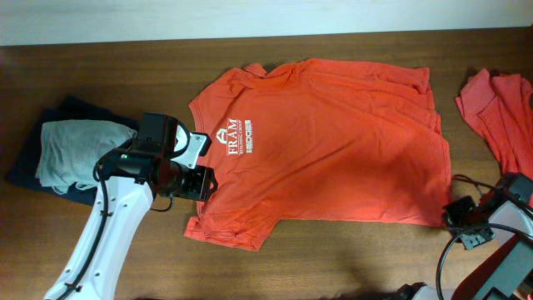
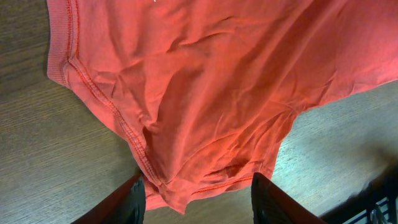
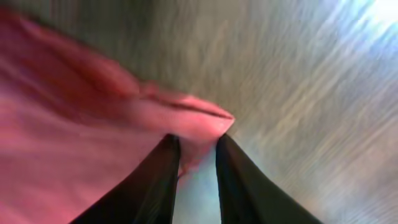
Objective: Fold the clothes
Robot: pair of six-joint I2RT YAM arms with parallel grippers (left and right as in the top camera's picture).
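One limp T-shirt (image 1: 333, 150), best gripped at edges. Left gripper (image 2: 198, 193), jaws apart, hovers well above its sleeve (image 2: 205, 155); right gripper (image 3: 198, 140) is at its hem (image 3: 186, 112), jaws still apart.

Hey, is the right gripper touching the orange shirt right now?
Touching. The right wrist view shows a fold of the orange-red T-shirt edge at the still parted fingers of the right gripper.

dark brown wooden table (image 1: 333, 258) below a pale wall strip (image 1: 250, 17).
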